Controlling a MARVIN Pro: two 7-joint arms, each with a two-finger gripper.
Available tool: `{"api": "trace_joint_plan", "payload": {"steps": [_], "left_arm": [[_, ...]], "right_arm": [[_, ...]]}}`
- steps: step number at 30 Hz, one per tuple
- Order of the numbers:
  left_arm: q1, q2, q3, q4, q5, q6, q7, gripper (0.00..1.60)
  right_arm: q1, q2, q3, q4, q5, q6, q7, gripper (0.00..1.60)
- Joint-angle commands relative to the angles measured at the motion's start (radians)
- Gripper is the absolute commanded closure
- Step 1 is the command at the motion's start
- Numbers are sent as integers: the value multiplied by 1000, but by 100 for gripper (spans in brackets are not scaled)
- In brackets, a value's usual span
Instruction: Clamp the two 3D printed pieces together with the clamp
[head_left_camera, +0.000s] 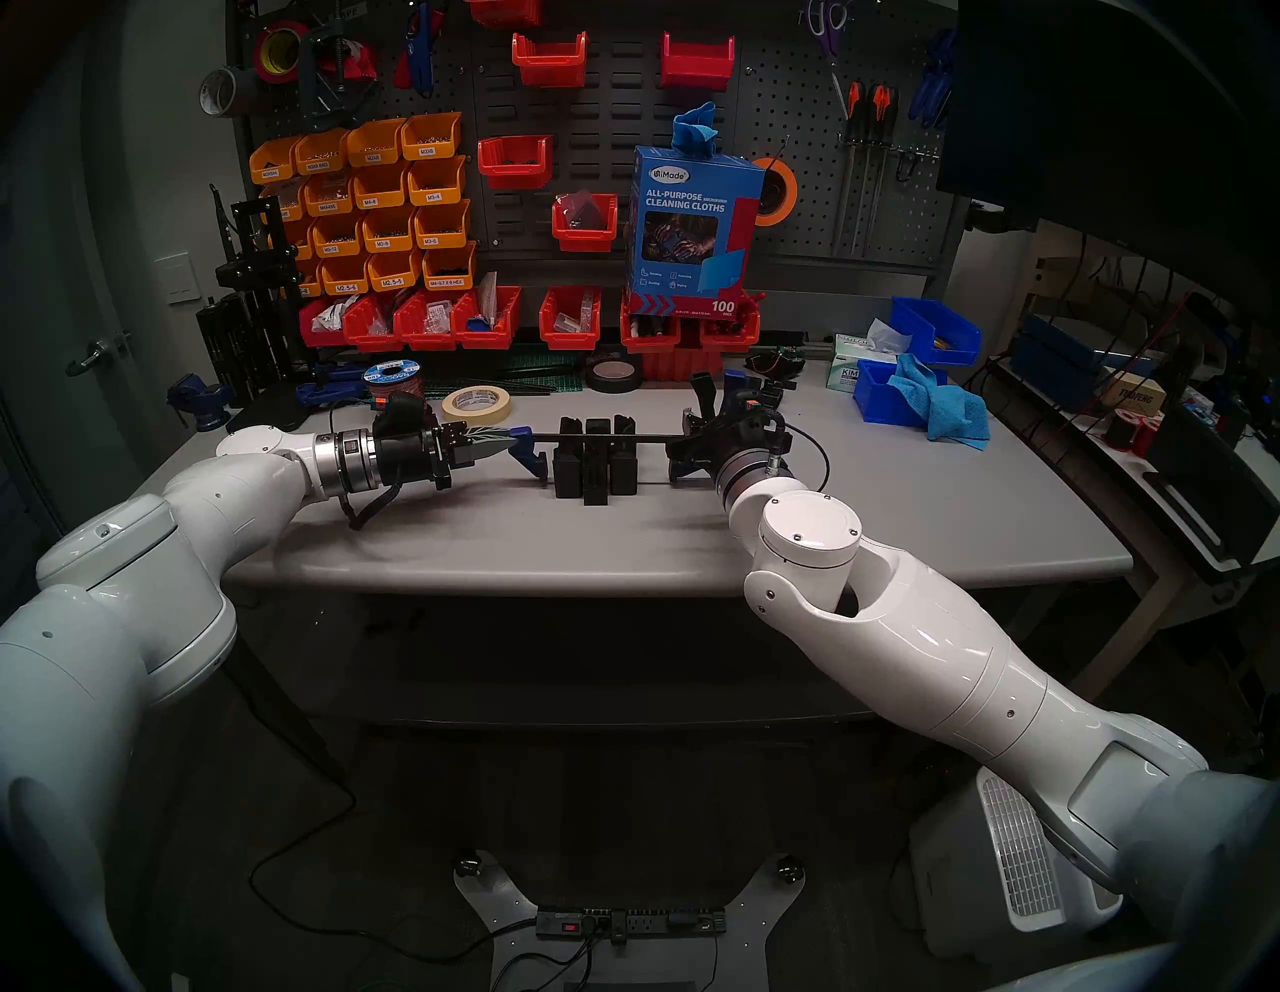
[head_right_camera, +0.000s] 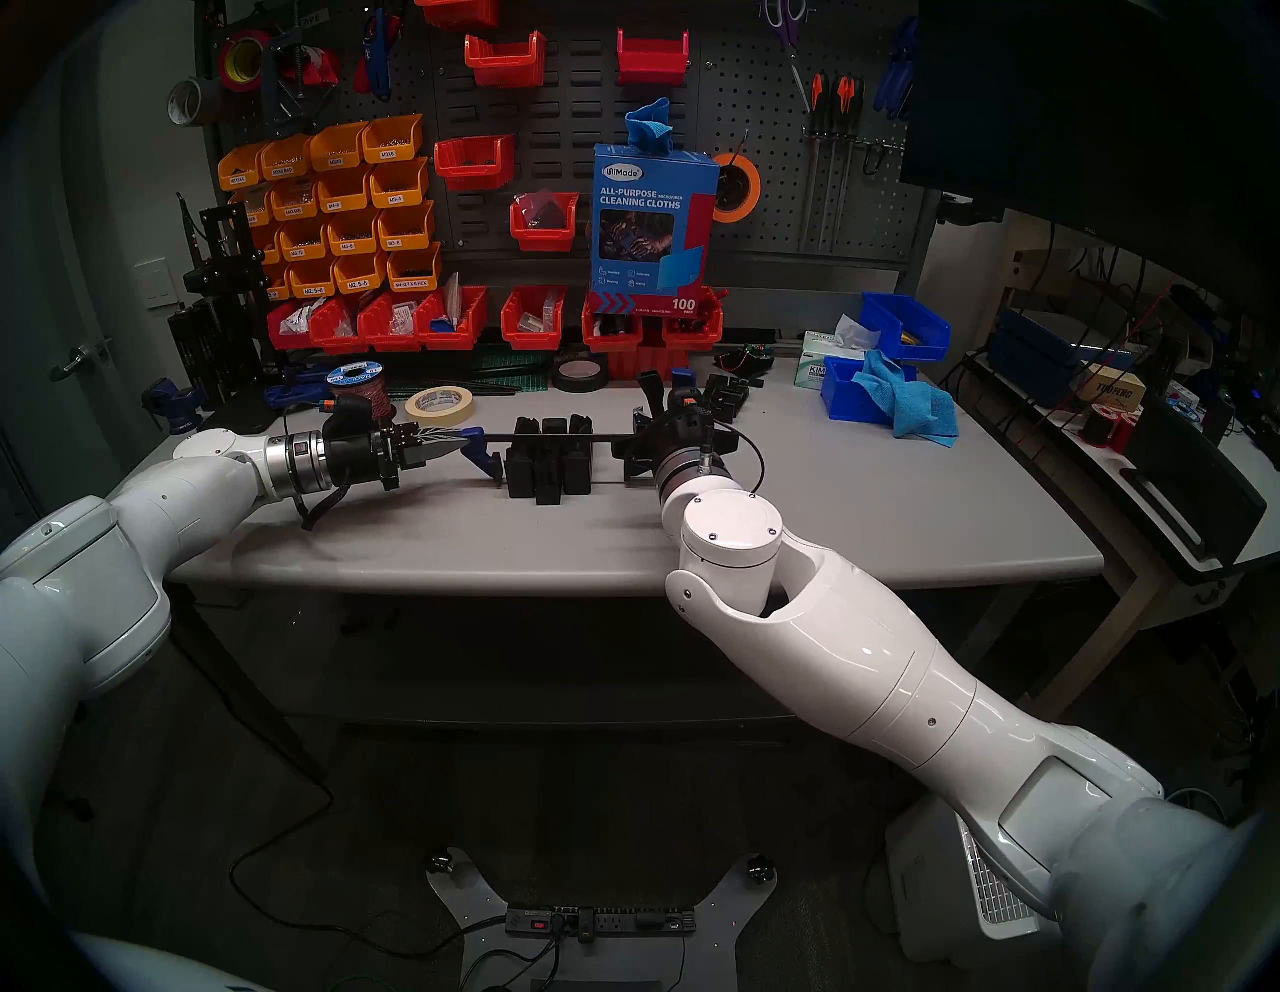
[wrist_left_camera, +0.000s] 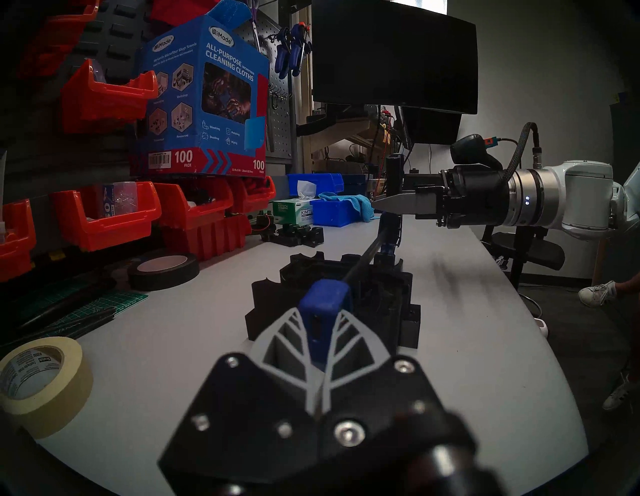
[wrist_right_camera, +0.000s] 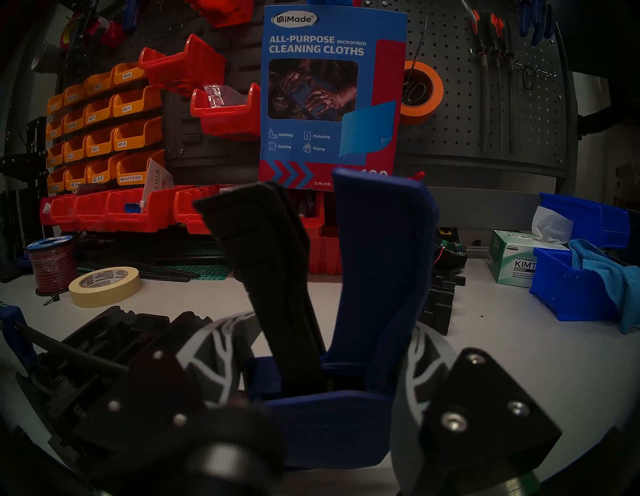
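Both robot arms hold the clamp (head_left_camera: 609, 438) over the two 3D printed pieces (head_left_camera: 596, 461) on the counter (head_left_camera: 900, 499), left jaws pinching its blue end, right jaws squeezing its handle, but the blocks look not yet squeezed.

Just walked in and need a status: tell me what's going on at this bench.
The robot is fitting a blue plastic bar clamp around two matte black 3D printed blocks standing on the grey table. The left pincer is shut on the blue end piece of the bar, and the right pincer grips the clamp's trigger handle. The bar runs across the blocks' tops; a visible gap on either side shows the clamp's jaws are not yet squeezed.
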Motion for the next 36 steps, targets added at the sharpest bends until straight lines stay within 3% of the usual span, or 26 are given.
{"api": "trace_joint_plan", "payload": {"steps": [1,25,36], "left_arm": [[-42,-1,-6,14,-2,0,-15,160],[-38,-7,-6,43,3,-16,-15,160],[-2,-24,3,52,10,-27,-3,160]], "right_arm": [[35,-6,27,4,-8,-23,2,160],[48,-42,28,48,-16,-40,22,160],[38,-45,24,53,-19,-41,16,160]]}}
